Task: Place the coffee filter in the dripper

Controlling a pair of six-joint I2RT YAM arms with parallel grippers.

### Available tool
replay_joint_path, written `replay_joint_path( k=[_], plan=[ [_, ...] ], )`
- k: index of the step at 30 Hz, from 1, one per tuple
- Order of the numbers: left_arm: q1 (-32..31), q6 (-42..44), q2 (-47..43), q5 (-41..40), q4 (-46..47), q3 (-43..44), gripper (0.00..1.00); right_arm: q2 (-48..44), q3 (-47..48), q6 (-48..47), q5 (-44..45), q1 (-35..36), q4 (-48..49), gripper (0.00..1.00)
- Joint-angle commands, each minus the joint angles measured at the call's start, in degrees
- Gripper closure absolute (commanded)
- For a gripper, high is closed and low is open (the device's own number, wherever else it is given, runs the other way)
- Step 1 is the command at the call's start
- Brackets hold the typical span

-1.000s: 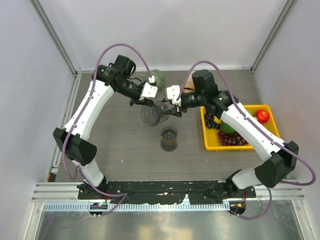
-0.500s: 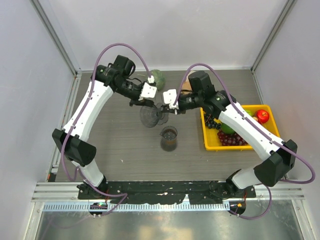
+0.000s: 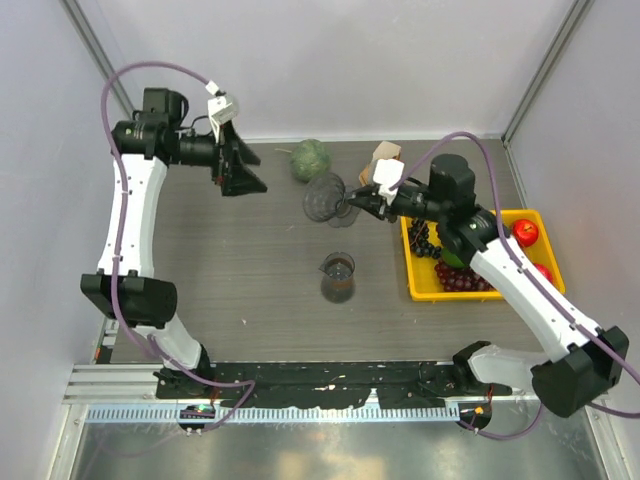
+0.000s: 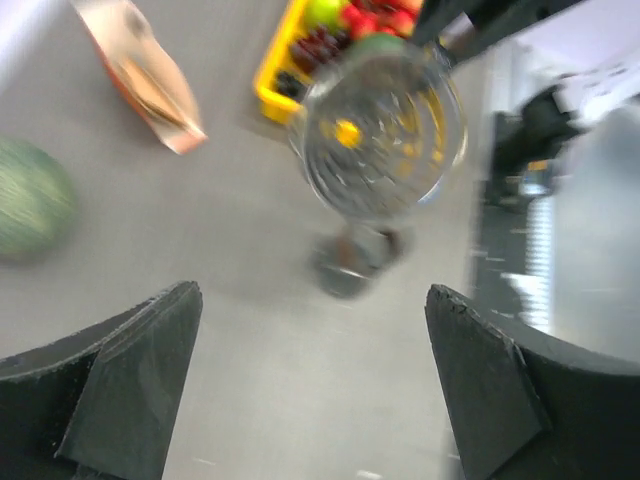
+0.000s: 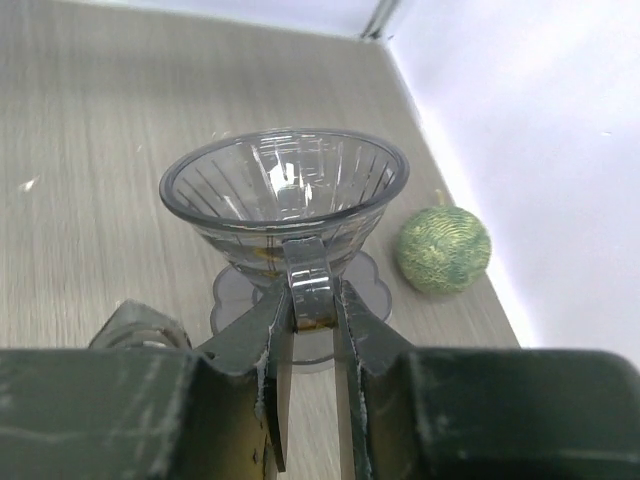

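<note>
Smoky dripper (image 5: 285, 185) clamped at handle (image 5: 304, 262) by right gripper (image 5: 310, 300); rim to be kept level. Left gripper (image 4: 310, 380) wide, empty.

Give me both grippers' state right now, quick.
Left gripper: open, holding nothing.
Right gripper: shut on the dripper, pinching its side handle.

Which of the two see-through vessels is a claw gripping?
The dark dripper: the right claw is shut on its handle. The glass jug stands alone, nearer the arm bases.
</note>
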Motion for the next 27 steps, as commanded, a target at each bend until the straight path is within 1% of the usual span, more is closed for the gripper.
replay_joint_path(
  k=[1, 3, 4, 5, 6, 7, 10, 13, 16, 20, 23, 25, 27],
  plan=[
    [1.5, -41.4, -8.8, 6.8, 14.1, -17.3, 0.02, -5.8, -5.8, 16.3, 5.3, -0.4, 25.5, 0.95],
    [1.5, -61.2, -14.9, 5.5, 36.2, -29.7, 0.01, -6.1, -6.7, 18.7, 5.9, -0.4, 28.5, 0.95],
    [1.4, -69.0, -17.2, 4.9, 51.1, -36.9, 0.01, -6.1, -6.7, 19.4, 6.0, -0.3, 29.0, 0.95],
    [1.4, -76.5, -18.4, 4.5, 59.6, -40.5, 0.00, -6.0, -6.5, 20.1, 6.2, -0.2, 29.1, 0.95],
    [1.3, -81.8, -18.8, 4.5, 64.5, -42.3, 0.00, -5.8, -6.2, 20.3, 6.2, -0.2, 29.1, 0.94],
    [1.2, -85.8, -18.6, 5.0, 67.3, -43.2, 0.01, -5.8, -6.1, 20.9, 6.3, -0.2, 29.3, 0.95],
    [0.0, -89.8, -17.8, 5.2, 69.2, -44.4, 0.00, -5.7, -5.8, 21.8, 6.2, 0.3, 29.3, 0.95],
    [-1.1, -94.4, -18.0, 4.9, 74.4, -46.0, 0.04, -5.7, -5.8, 21.1, 5.8, 1.5, 28.3, 0.95],
    [-2.1, -96.9, -17.9, 4.8, 75.3, -46.4, 0.11, -6.0, -6.0, 19.5, 5.6, 2.8, 26.9, 0.95],
    [-3.6, -97.2, -18.1, 3.8, 75.3, -46.8, 0.21, -6.1, -6.3, 18.0, 6.3, 4.1, 25.8, 0.95],
    [-4.5, -95.1, -17.8, 3.7, 71.6, -45.9, 0.31, -5.7, -6.1, 16.8, 7.0, 4.7, 24.4, 0.95],
    [-4.8, -91.0, -17.7, 3.5, 65.3, -44.6, 0.43, -5.4, -6.1, 16.1, 7.7, 5.0, 23.8, 0.95],
    [-5.1, -86.3, -17.7, 2.5, 59.4, -43.2, 0.57, -5.2, -6.0, 15.6, 8.4, 5.0, 23.1, 0.95]
  ],
)
